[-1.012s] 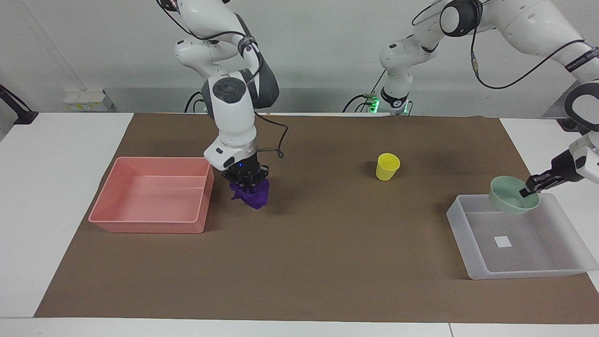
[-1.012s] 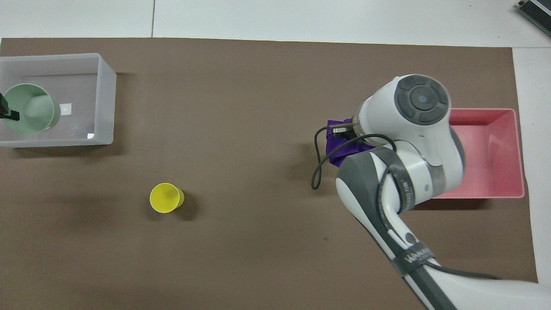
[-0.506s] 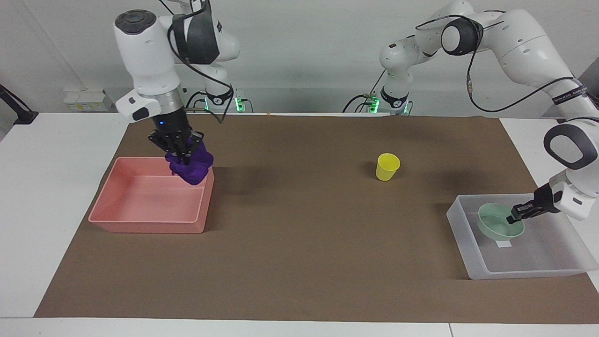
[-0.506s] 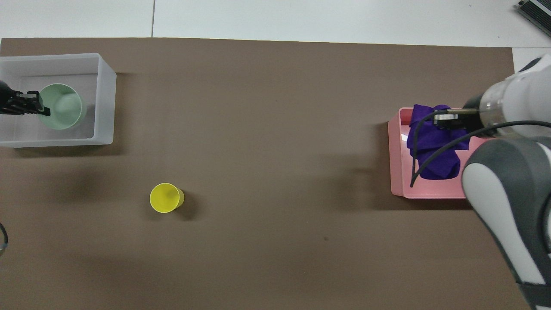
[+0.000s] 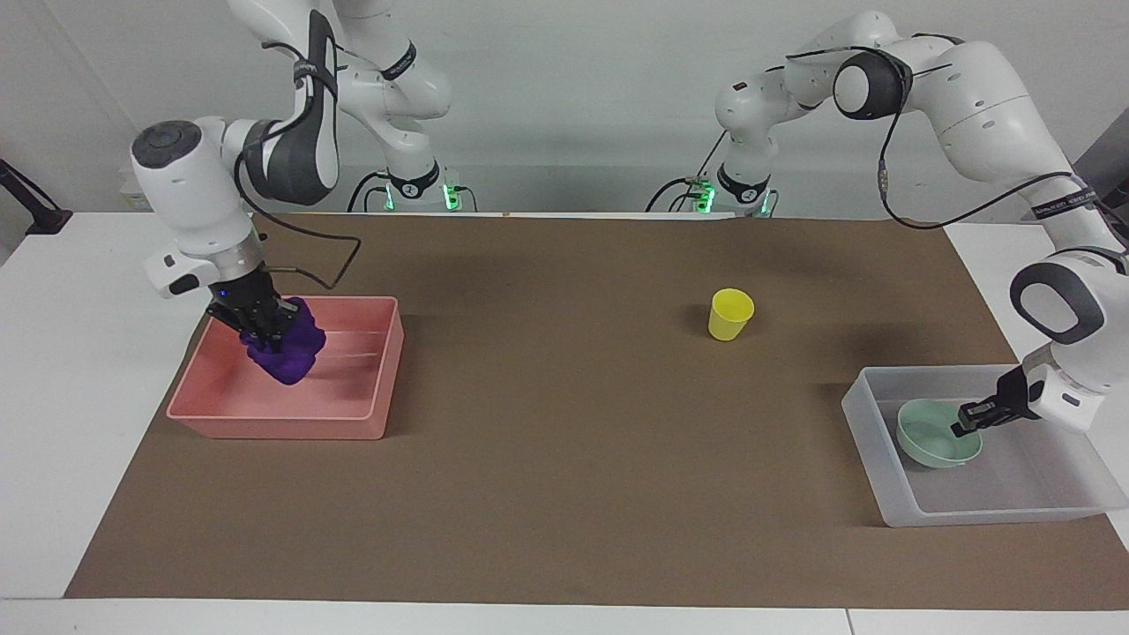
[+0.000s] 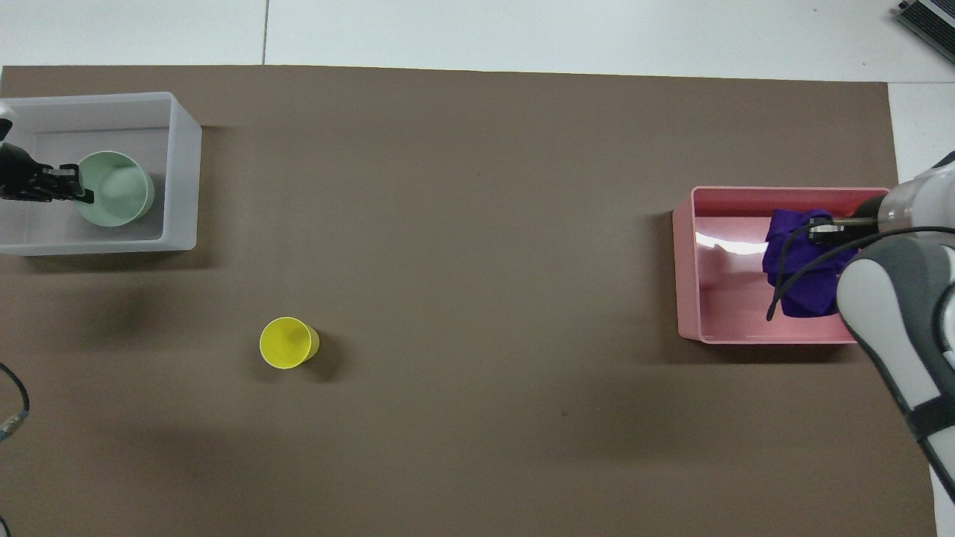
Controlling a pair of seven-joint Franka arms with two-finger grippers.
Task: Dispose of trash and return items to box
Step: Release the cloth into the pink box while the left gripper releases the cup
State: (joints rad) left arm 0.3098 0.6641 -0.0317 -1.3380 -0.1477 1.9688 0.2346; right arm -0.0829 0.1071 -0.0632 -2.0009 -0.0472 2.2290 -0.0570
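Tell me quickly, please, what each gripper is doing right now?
Left gripper: shut on the mint-green bowl, inside the translucent box.
Right gripper: shut on the purple cloth wad, above the pink tray.

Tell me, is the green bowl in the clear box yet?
In: the bowl sits upright inside the box, left gripper on its rim.

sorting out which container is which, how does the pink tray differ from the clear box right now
The pink tray is opaque pink; the clear box is translucent whitish. The pink tray has the purple cloth wad above it, in the right gripper; the clear box has the mint-green bowl, in the left gripper. The pink tray sits at the right arm's end of the table, the clear box at the left arm's end. Both are shallow, rectangular and open-topped.
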